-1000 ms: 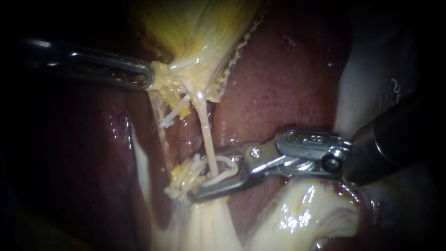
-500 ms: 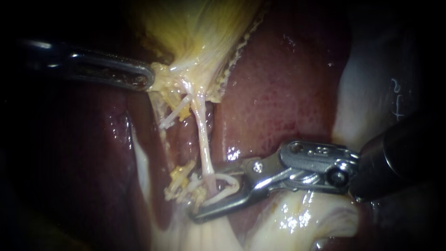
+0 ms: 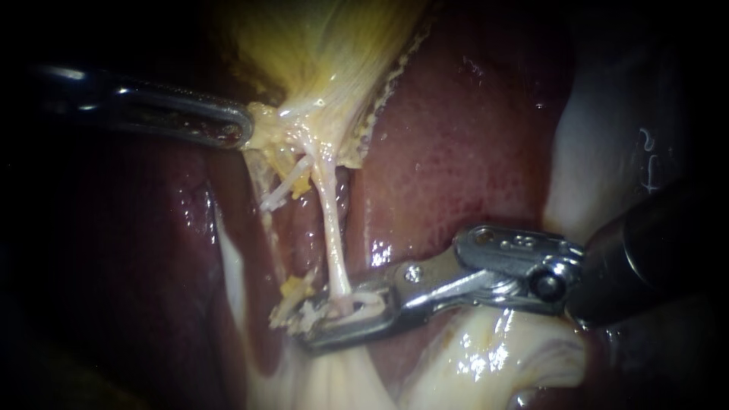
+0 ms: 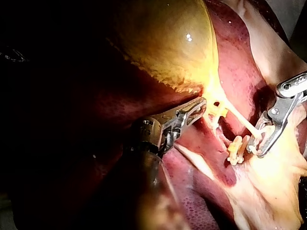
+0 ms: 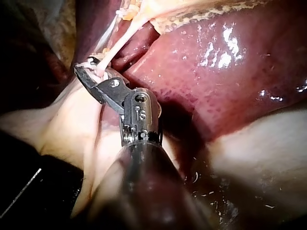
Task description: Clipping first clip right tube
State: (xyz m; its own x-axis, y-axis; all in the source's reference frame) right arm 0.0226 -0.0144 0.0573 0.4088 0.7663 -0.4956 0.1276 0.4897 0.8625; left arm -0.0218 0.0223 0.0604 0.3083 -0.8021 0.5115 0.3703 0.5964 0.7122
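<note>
Task's thing: the right tube (image 3: 332,228), a thin, pale-pink, wet strand, was pulled taut from the gallbladder's neck down to the pale tissue below.
Long axis: in the endoscope view it ran almost straight up and down, leaning slightly to the right at its lower end.
Clip: a small white clip (image 3: 363,302) lay around the tube's lower end, inside the jaws.
Right instrument (image 3: 328,323): a grey metal, hinged tip on a dark shaft, coming in from the right. Its two slim jaws stood partly closed around the right tube on both sides, with the clip between them.
Key relation: the jaws crossed the tube close to a right angle, so the tube ran across the jaws rather than along them.
Left tube (image 3: 285,186): a shorter white strand lay just beside the right one, outside the jaws and apart from them.
Left instrument (image 3: 244,127): dark, slotted metal jaws were clamped on the yellow-green gallbladder (image 3: 326,45) at its neck, well above the clip.
Nearer arm: the right, already on the tube; the left only supplied tension.
Surround: the glossy dark-red liver (image 3: 456,137) lay behind both tubes.
Next move, as a judgement: the clip probably had to be squeezed home, then the jaws opened and backed out rightward along their own shaft, without dragging the strand sideways.
</note>
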